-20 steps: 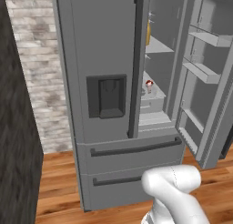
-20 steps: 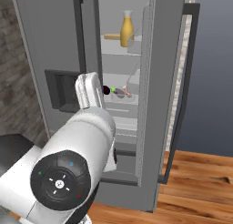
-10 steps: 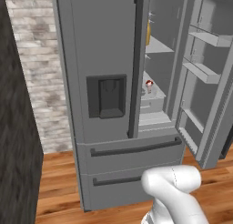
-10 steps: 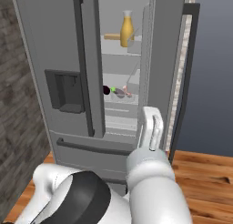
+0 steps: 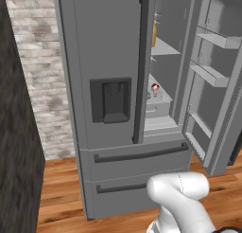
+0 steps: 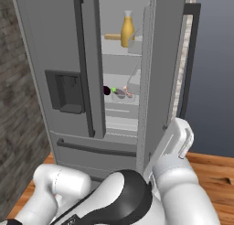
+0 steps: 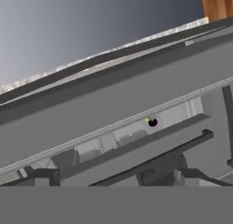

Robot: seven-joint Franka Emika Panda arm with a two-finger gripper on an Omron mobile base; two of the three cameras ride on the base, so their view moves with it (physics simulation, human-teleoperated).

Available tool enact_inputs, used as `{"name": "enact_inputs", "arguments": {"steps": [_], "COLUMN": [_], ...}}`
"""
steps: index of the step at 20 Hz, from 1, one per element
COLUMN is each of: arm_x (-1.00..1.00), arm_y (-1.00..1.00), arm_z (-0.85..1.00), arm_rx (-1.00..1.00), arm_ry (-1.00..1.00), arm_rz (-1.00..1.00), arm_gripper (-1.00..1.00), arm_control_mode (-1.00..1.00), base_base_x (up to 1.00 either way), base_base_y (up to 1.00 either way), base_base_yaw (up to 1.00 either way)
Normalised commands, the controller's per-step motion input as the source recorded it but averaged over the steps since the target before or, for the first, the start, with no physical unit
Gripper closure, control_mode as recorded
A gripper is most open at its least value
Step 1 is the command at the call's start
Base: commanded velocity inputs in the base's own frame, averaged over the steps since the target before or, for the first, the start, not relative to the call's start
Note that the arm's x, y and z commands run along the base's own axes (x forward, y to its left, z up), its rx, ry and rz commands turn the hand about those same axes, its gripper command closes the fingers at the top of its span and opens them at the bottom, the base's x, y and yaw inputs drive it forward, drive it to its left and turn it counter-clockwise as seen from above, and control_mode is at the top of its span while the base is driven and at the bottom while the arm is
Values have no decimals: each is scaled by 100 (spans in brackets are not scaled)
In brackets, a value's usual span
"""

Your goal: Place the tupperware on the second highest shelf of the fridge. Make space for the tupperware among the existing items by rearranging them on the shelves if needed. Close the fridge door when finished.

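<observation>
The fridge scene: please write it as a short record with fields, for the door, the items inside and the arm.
fridge: tall grey steel, two drawers at the bottom
fridge door: swung open, pale bins on its inner side
dispenser door: closed
bottle: orange-yellow, pale cap, upright on an upper shelf
item beside bottle: yellowish, lying flat to the bottle's left
lower shelf: small mixed items, too small to name
arm: raised in front of the open door's edge
gripper: open or shut cannot be told

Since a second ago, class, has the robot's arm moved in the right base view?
Yes. The arm has swung rightward, from in front of the dispenser door's handle to beside the open fridge door.
</observation>
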Motion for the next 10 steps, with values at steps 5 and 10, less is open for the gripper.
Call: {"name": "enact_inputs", "arguments": {"steps": [5,10], "arm_x": [36,42], "arm_y": [-24,-37], "arm_z": [-12,-25], "arm_rx": [10,7], "arm_ry": [0,0], "arm_rz": [4,7], "arm_gripper": [-100,-100], "arm_control_mode": [-100,-100], "base_base_x": [0,0], "base_base_y": [0,0], "base_base_yaw": [0,0]}}
